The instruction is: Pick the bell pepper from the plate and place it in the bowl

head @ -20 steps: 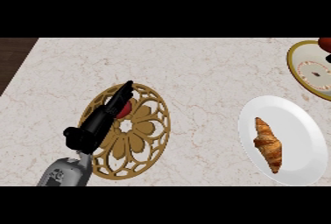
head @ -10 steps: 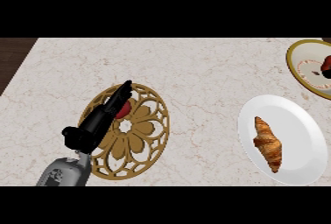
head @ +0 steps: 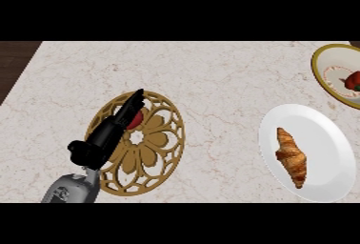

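Left hand (head: pixel 112 134) is reaching over a round red thing on the gold openwork trivet (head: pixel 166 139), fingers straight and pressed together
Pepper is sitting in the bowl at the right, so leave the red thing half hidden under the fingers where it is

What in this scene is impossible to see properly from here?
- The red thing on the patterned trivet: head view, partly covered by the left robot hand. Whether the hand grips it cannot be told.
- The bowl: head view, cut off by the right edge. The red thing inside shows only in part.
- The right robot hand: outside the view entirely.
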You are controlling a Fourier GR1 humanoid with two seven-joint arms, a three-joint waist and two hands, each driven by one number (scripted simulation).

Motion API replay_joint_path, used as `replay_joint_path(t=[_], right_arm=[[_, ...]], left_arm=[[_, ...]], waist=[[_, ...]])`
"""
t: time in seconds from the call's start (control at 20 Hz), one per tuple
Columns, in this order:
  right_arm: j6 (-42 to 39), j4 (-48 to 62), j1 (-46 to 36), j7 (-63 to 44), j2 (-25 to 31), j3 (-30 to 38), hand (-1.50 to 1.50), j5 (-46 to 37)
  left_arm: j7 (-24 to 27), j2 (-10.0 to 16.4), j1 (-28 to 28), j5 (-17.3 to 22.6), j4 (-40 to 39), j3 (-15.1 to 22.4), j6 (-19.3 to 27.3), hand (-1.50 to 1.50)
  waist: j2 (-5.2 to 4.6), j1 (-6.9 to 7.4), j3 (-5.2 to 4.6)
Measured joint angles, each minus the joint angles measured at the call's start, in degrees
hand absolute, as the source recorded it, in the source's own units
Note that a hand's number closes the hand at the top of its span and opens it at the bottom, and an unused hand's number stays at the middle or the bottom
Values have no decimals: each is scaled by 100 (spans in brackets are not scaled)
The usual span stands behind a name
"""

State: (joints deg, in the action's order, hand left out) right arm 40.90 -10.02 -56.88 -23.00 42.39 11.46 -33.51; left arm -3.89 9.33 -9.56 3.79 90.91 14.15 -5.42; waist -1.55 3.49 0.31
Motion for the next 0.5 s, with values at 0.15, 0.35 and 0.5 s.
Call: replay_joint_path(t=[0.15,0.35,0.5], right_arm=[[451,-121,130,177,75,320,-150,275],[693,-337,447,549,151,803,-150,752],[809,-579,790,844,238,1136,-150,1102]], left_arm=[[31,-17,102,-29,5,15,15,0],[99,-19,163,-17,-44,-73,14,0],[70,36,238,-1,11,-139,-24,0]], waist=[[23,-52,-2],[69,-168,-10],[107,-248,-17]])
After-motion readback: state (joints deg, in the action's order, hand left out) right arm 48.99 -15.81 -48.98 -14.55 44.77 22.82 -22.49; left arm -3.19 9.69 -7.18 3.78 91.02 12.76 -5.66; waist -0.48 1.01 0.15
